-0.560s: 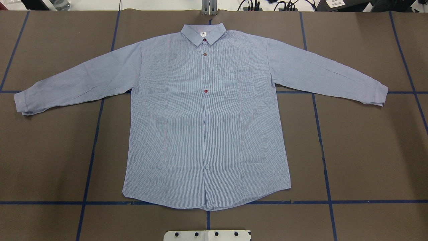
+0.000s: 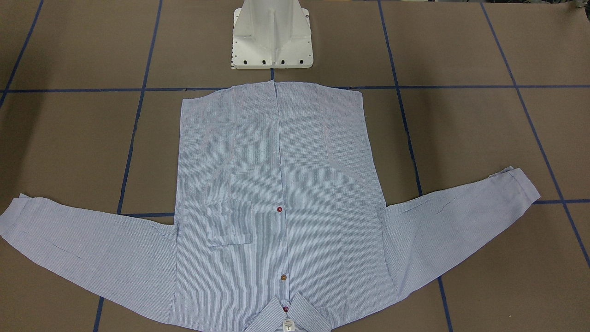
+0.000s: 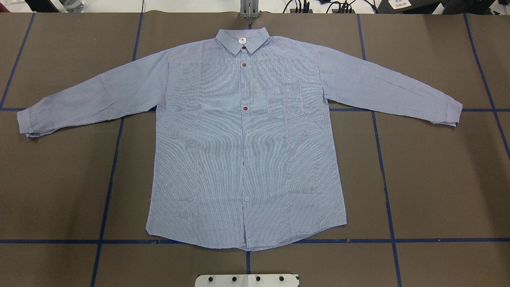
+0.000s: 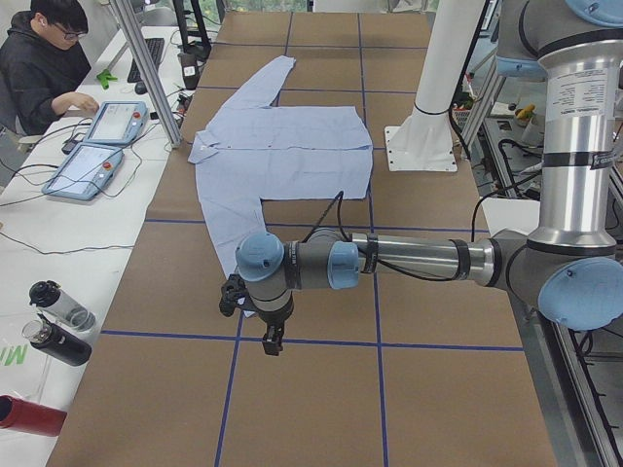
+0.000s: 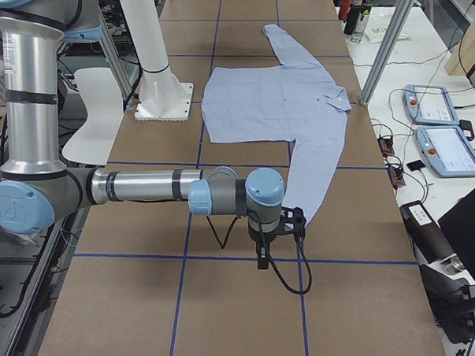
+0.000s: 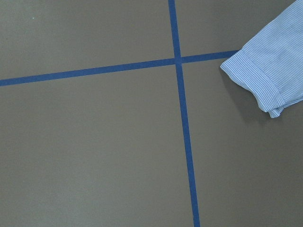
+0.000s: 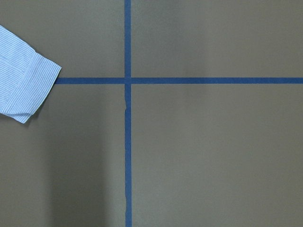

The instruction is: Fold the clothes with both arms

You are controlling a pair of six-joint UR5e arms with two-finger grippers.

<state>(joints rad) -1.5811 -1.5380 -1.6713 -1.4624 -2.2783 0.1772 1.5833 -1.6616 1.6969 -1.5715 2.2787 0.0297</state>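
Observation:
The clothes are one light blue-and-white striped shirt [image 3: 245,151], spread flat and face up on the brown table with both sleeves stretched out sideways and its collar [image 3: 242,40] at the far edge. Its hem lies near the white pedestal base [image 2: 272,37]. My left gripper [image 4: 272,339] hangs over bare table beyond the left cuff [image 6: 267,75], apart from it. My right gripper [image 5: 261,254] hangs likewise beyond the right cuff [image 7: 21,87]. Both show only in the side views, so I cannot tell whether they are open or shut.
Blue tape lines [image 3: 382,167] form a grid on the brown table cover. A person [image 4: 39,68] sits at a side bench with two teach pendants [image 4: 112,122]. Bottles [image 4: 58,326] stand on that bench near the table's left end.

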